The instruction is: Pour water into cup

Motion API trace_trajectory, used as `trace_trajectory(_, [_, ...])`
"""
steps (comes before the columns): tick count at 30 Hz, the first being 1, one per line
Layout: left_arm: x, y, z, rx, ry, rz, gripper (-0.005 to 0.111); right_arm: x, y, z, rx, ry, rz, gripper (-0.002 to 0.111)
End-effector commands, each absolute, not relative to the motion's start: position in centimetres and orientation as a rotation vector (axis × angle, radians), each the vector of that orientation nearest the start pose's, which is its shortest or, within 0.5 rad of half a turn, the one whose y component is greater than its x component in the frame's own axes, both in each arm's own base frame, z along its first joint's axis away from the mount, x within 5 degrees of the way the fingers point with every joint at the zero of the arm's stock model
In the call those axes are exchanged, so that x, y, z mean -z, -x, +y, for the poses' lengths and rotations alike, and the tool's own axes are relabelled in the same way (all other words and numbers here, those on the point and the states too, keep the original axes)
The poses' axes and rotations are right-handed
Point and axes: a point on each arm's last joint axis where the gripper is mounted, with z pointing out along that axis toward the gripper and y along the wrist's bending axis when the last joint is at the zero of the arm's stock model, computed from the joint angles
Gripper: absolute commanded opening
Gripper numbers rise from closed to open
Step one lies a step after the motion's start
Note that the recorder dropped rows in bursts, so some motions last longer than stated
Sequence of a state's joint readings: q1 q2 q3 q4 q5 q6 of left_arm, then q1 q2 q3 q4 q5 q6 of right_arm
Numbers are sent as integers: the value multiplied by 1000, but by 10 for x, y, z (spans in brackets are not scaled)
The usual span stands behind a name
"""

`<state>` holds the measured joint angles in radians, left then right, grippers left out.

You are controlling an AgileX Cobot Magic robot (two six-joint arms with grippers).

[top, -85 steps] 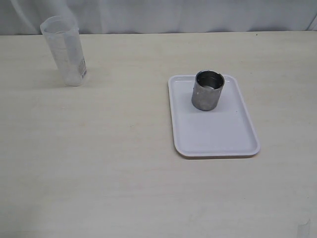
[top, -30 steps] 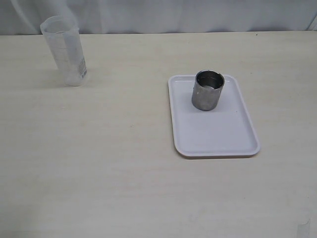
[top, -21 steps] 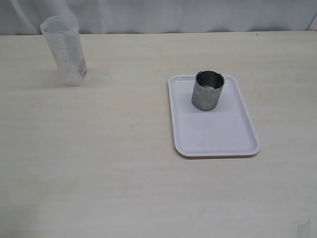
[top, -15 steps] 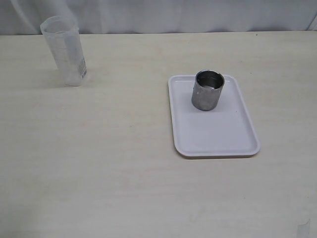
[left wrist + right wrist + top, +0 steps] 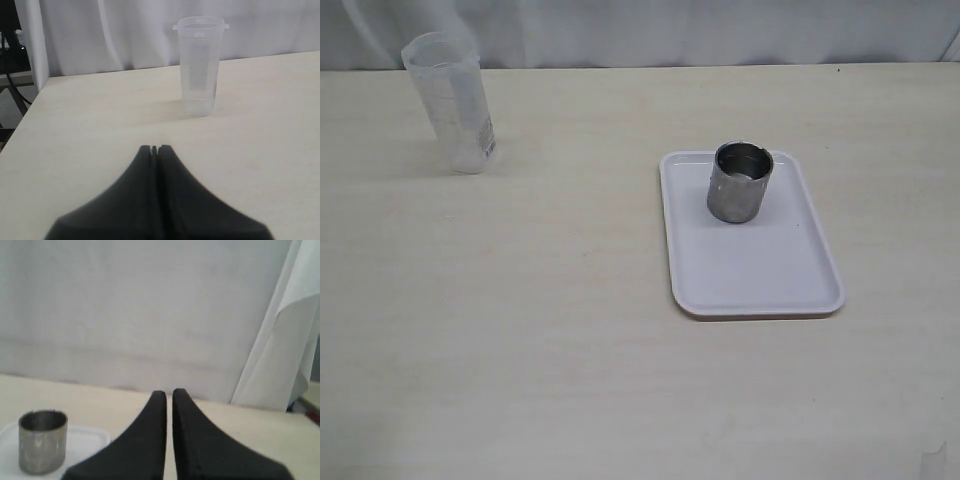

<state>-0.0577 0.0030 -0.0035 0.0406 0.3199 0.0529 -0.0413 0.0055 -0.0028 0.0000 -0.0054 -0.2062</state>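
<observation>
Nothing has shifted since the earlier frames: the cup [image 5: 740,182] stands upright at the far end of the white tray [image 5: 760,270], and the translucent beaker [image 5: 450,100] stands on the table [image 5: 520,330], well away from the tray to its left.

The right gripper [image 5: 164,392] points past the tray's right side, the cup well apart from its tips. Its fingers are nearly together with only a thin slit between them and nothing in it. The left gripper [image 5: 154,148] points at the beaker from a distance, fingers pressed together, holding nothing.

Neither arm appears in the exterior view, and only the finger ends show in the wrist views. The water is too clear to make out in the beaker.
</observation>
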Motion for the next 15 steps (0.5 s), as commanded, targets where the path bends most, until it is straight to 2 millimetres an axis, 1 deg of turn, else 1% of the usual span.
trace_trajectory(1, [-185, -54, -2, -42, -125, 1796, 0, -193, -55, -5, 142, 40, 1710, 4])
trace_trajectory(3, [-185, -54, -2, -42, -125, 1796, 0, -188, -55, -6, 136, 20, 1765, 4])
trace_trajectory(7, [-185, -54, -2, -42, -125, 1796, 0, -183, -53, -6, 144, 20, 1815, 4])
trace_trajectory(11, [-185, -54, -2, -42, -125, 1796, 0, -183, -53, -7, 181, 68, 1820, 4])
trace_trajectory(15, [-185, -54, -2, -42, -125, 1796, 0, -183, -53, -6, 158, 51, 1821, 4])
